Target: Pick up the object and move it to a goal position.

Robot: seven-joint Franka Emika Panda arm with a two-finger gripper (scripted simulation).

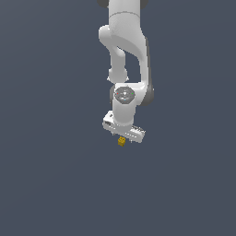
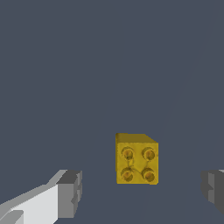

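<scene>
sitting right under the gripper (image 1: 123, 137), fingers (image 2: 70, 192) spread wide and gripping nothing, yellow brick (image 2: 136, 158) between them, four studs showing, squarish so no real long axis

Small mustard-yellow toy brick (image 2: 136, 158) (image 1: 121, 141) — four round studs on its facing side — directly below the gripper (image 1: 124, 138).

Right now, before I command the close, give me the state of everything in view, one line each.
Gripper: open, fingers spread wide to either side of the brick, neither one touching it.
Yellow brick: not gripped, sitting between the fingers, about midway; four round studs show on the face turned to the wrist camera.
Arm: reaching down, with the gripper just above the brick in the exterior view.
</scene>
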